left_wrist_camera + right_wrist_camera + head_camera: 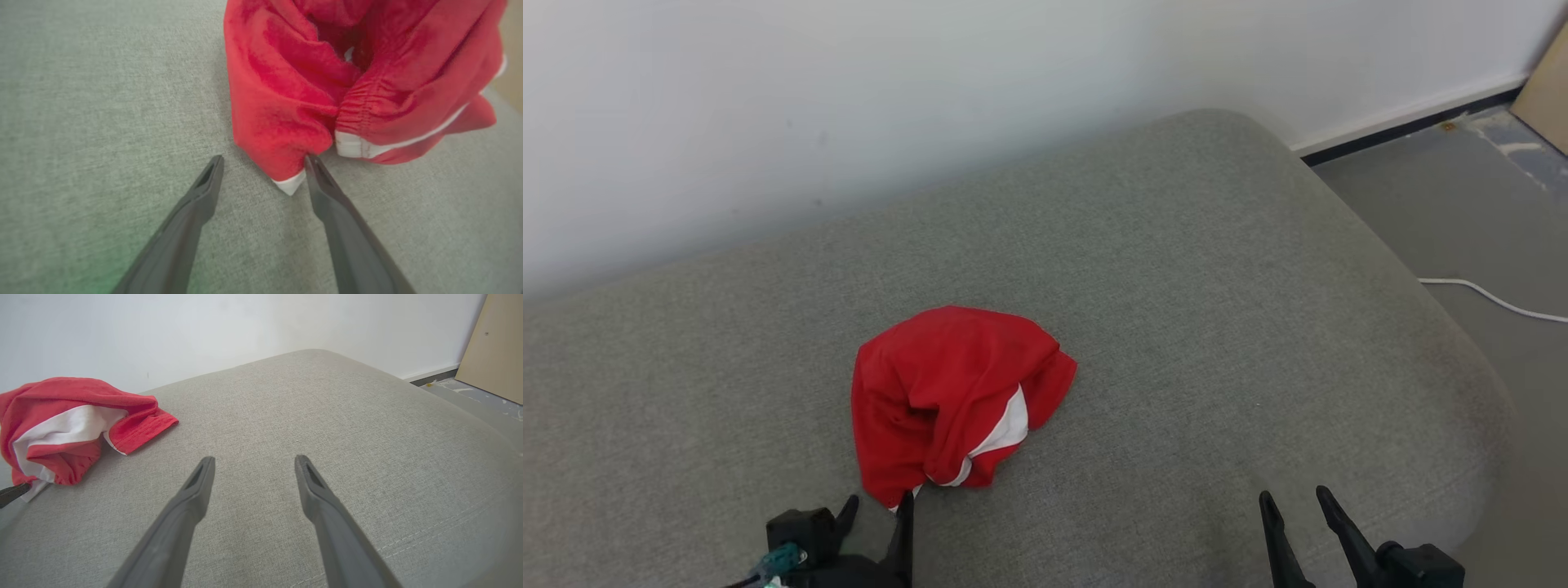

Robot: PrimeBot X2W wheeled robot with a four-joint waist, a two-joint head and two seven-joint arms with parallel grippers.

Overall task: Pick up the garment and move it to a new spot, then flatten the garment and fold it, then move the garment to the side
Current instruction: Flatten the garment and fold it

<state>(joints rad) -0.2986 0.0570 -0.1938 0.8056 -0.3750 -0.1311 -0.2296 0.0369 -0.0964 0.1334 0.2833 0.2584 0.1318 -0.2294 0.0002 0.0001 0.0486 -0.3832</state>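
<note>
You are looking at a wide grey upholstered cushion [1217, 286] that is carrying the whole job, and most of its surface is lying bare to the right and toward the wall.

The red garment [947, 392] is sitting as a crumpled heap near the front of the cushion, left of centre, with its white trim and gathered waistband bunching inward. It is lying straight on the fabric, not in any bin or basket, so you are not dealing with a container here.

Judging from that heap, you are only starting: nothing is looking flattened or folded, and the move to the side is waiting behind those steps. Whether this spot is already the new one, you cannot tell.

Your left end effector [880, 498] is resting low at the garment's near edge with its fingers spread wide. In the left wrist view, they are straddling a small white hem corner [291, 185], one finger touching the cloth, pinching nothing. Your right end effector [1294, 492] is hovering over bare cushion well apart from the garment, fingers likewise spread and holding nothing.
</note>
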